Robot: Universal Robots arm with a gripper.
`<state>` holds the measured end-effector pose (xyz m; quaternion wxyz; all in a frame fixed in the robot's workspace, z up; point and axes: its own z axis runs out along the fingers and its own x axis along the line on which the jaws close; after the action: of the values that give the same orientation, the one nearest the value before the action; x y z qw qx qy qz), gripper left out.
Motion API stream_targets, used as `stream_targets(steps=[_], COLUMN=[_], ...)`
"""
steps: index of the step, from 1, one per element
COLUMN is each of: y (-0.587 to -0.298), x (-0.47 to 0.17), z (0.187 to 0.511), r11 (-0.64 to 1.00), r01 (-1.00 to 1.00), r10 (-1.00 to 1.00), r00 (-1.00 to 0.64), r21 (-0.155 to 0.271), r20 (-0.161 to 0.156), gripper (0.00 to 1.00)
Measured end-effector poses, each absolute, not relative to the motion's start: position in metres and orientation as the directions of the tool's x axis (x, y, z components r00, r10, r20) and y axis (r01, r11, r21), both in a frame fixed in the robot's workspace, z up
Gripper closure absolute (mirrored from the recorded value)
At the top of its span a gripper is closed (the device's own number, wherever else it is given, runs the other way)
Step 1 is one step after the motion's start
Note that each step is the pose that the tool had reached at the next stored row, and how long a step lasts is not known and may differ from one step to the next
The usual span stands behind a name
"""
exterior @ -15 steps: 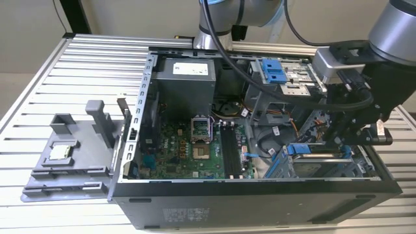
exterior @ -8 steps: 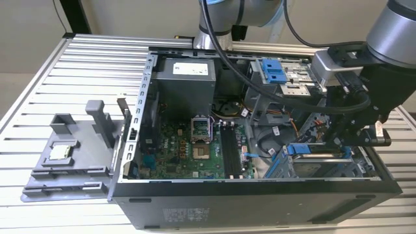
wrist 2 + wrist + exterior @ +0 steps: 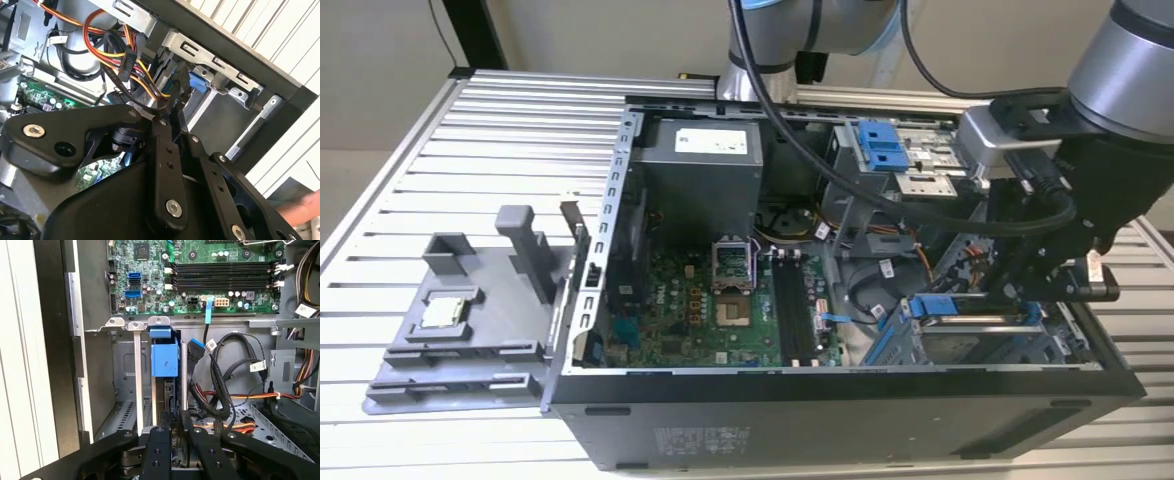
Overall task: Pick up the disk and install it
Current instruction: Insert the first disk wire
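gripper (image 3: 175, 427): nearest item in the first wrist view. The fingers are drawn narrow, one on each side of a black cable connector at the disk's end. I judge them clamped on it, so the connector can be plugged into the disk.
disk: stands on edge inside the drive bay (image 3: 137, 385), its blue frame end farthest from the fingers. It is on edge because the bay's metal rails run that way. It looks well entered, but I cannot tell whether it is latched.
drive bay: sits in the case corner at the exterior view's lower right. Its upright rails lie just beside the disk on either side as guides.
cables (image 3: 220, 380): a black loop and an orange-red bundle lie beside the bay, off to one side of the slot.
motherboard (image 3: 200, 270): lies beyond the bay, flat on the case floor.
case (image 3: 854, 410): lies on its side with the panel off, so the arm reaches in from above.
second blue carrier (image 3: 887, 145): sits in the farther cage, apart from the gripper.
fixture (image 3: 454, 340): a grey stand outside the case on the exterior view's left, well apart. It bears a small square chip (image 3: 447, 312).
table (image 3: 520, 120): slatted metal, carrying the case and fixture.
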<state>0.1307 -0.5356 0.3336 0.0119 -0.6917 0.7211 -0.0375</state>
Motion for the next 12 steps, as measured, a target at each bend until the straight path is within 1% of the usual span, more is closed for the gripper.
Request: stream_targets(steps=[12], y=[-0.5356], x=[0.1306], z=[0.3242], r11=[0.040], r01=[-0.997], r10=[-0.998], r00=[-0.043], r21=[-0.070], r20=[0.035], gripper=[1.00])
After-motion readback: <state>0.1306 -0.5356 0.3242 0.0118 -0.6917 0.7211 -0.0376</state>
